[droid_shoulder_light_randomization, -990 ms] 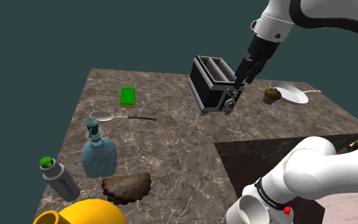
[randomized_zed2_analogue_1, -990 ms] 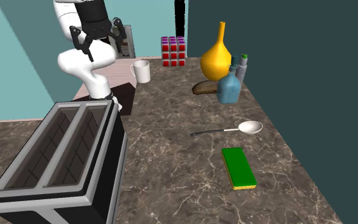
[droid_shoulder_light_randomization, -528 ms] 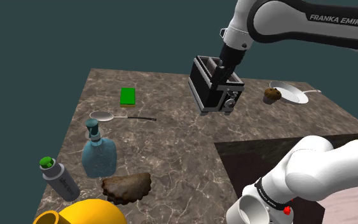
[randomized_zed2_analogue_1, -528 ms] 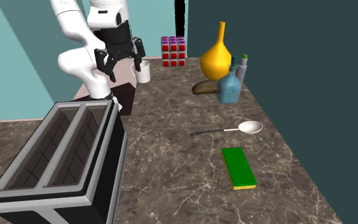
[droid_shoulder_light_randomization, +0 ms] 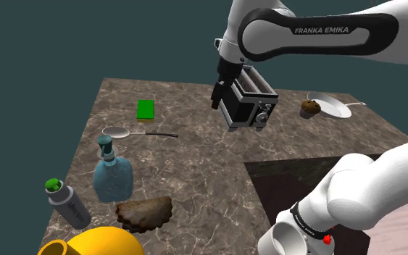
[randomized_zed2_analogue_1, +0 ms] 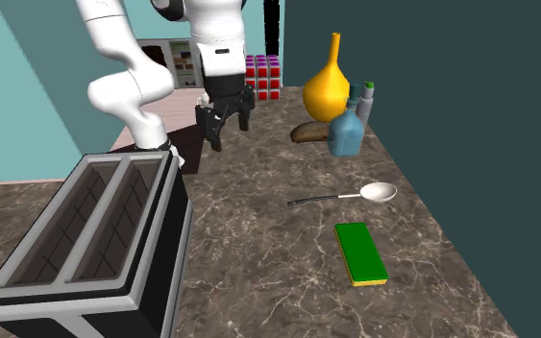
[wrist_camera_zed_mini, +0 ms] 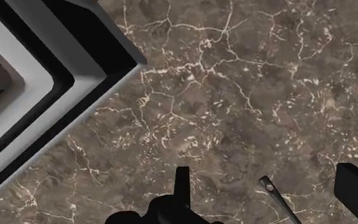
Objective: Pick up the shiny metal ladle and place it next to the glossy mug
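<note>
Shoulder view: ladle [droid_shoulder_light_randomization: 140, 134] lies well apart, lower-left of pincer [droid_shoulder_light_randomization: 217, 101].

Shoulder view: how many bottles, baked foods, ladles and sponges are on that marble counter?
Bottles: 2 (blue bottle, grey bottle with green cap)
Baked foods: 2 (brown bread, muffin)
Ladles: 1 (ladle)
Sponges: 1 (green sponge)
Total: 6

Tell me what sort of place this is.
Likely a home kitchen: a marble-patterned countertop carries a toaster, a ladle and a frying pan with a muffin beside it.
</note>
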